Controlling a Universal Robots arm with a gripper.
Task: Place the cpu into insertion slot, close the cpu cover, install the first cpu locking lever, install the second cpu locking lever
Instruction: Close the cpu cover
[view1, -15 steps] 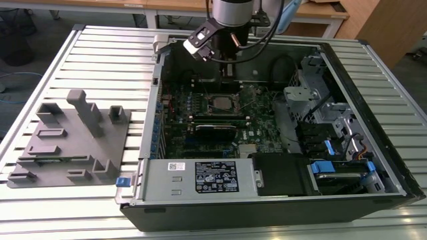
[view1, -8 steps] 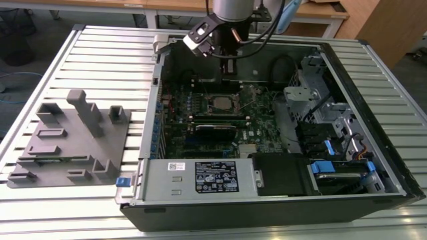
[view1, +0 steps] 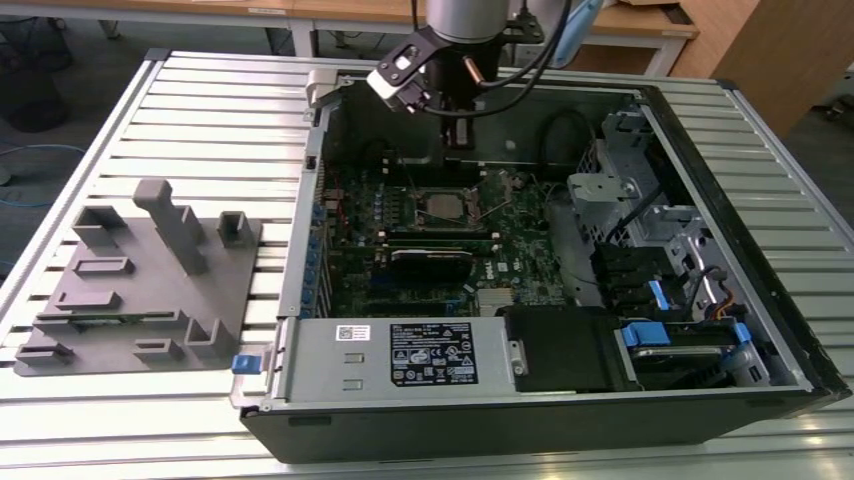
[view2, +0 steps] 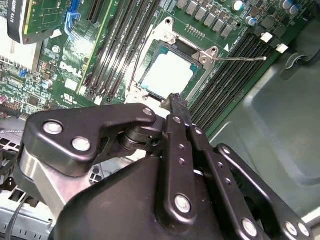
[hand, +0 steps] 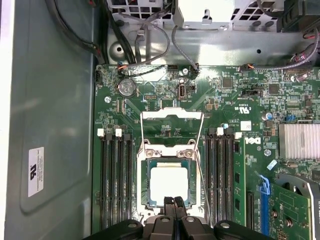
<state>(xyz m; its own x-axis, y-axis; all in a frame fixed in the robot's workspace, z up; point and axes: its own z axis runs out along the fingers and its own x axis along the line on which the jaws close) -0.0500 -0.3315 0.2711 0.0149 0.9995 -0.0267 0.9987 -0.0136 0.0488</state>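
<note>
1. As I hang inside the open computer case (view1: 534, 425), my gripper (hand: 174, 201) has its jaws pressed together, with nothing between them.
2. The cpu (hand: 169, 182) lies flat in the insertion slot (hand: 142, 190), silver top up, with a green border showing around it.
3. My fingertips sit over the slot's edge, just beside the cpu. I cannot tell whether they touch it.
4. The cpu cover (hand: 172, 116) is not down. In the first wrist view it stands tipped up off the slot, on the side opposite my fingertips, and the board shows through its window.
5. In the second wrist view, one thin wire locking lever (view2: 242, 59) sticks out sideways over the black memory slots (view2: 225, 75), unlatched.
6. In the exterior view I reach down over the green motherboard (view1: 514, 215). The case lies on a slatted metal table (view1: 200, 110), and a grey fixture block (view1: 147, 270) sits beside it on the exterior view's left.
</note>
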